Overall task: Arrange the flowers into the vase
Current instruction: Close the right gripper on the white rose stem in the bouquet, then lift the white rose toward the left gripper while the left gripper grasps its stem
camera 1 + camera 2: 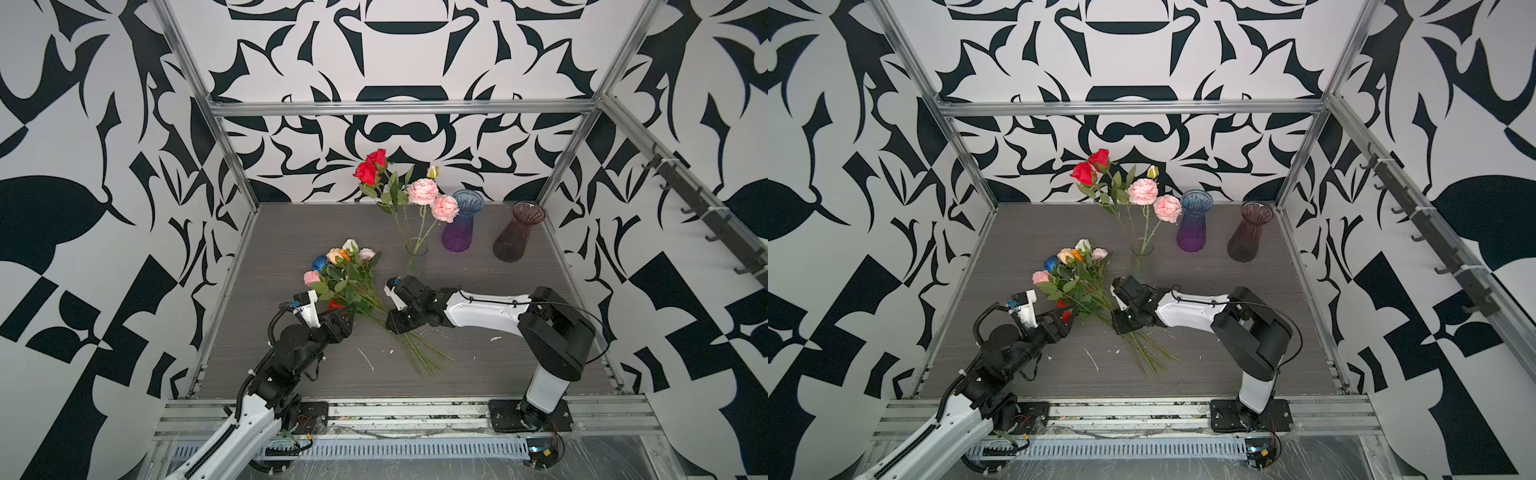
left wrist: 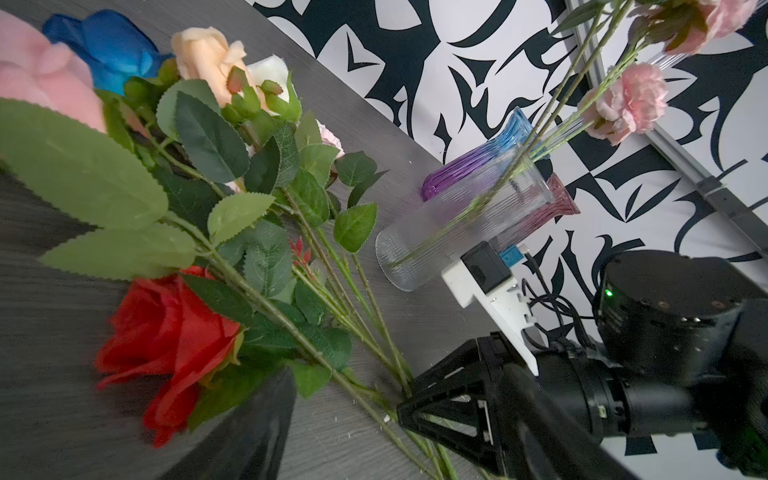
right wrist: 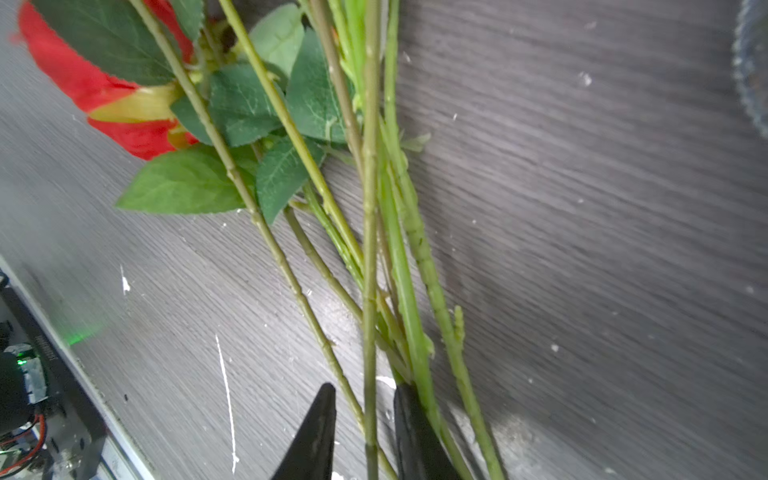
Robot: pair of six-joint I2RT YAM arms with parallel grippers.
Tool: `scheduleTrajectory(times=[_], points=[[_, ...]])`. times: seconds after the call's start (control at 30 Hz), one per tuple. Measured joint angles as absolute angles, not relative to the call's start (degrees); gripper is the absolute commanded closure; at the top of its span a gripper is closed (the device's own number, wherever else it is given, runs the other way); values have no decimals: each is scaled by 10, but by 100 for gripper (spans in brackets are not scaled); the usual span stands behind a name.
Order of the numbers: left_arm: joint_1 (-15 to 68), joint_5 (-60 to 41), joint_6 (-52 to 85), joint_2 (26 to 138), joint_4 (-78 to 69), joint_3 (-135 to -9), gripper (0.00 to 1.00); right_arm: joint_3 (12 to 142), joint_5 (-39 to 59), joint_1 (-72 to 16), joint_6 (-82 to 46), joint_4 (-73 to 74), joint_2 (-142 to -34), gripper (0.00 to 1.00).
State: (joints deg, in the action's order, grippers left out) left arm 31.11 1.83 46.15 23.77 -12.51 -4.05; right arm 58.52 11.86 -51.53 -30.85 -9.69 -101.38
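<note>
On bench (image 1: pixel 498 353), by loose flowers (image 1: pixel 353 286): R pincer (image 3: pixel 363 390) narrow, straddling one stem (image 3: pixel 369 291), not yet clamped; L pincer (image 1: pixel 1069 316) wide beside red rose (image 2: pixel 166 332).

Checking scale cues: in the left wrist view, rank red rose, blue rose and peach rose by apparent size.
1. red rose, largest, though likely nearer the camera.
2. blue rose and peach rose look alike; not ranked.

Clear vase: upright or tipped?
Upright: in a top view the clear vase stands on its base, with stems of the red roses and pink blooms running down into its mouth.
</note>
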Motion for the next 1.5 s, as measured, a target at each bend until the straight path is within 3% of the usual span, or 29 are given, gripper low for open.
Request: scheduleTrajectory(times=[0.33, 0.53, 0.83, 1.07, 1.23, 1.5], points=[[311, 17, 466, 241, -125, -41, 24, 594, 119, -521, -303, -105, -1015, 91], [311, -29, 463, 276, -104, -79, 22, 594, 95, -534, -293, -134, -955, 99], [311, -135, 500, 284, -79, -178, 20, 582, 60, -557, -286, -156, -825, 100], [311, -167, 551, 306, -88, -191, 21, 579, 57, -580, -285, -153, -792, 100], [311, -176, 571, 337, -94, -211, 43, 579, 62, -602, -285, -149, -787, 100], [311, -181, 578, 361, -96, -241, 49, 579, 67, -625, -286, -147, -771, 100]])
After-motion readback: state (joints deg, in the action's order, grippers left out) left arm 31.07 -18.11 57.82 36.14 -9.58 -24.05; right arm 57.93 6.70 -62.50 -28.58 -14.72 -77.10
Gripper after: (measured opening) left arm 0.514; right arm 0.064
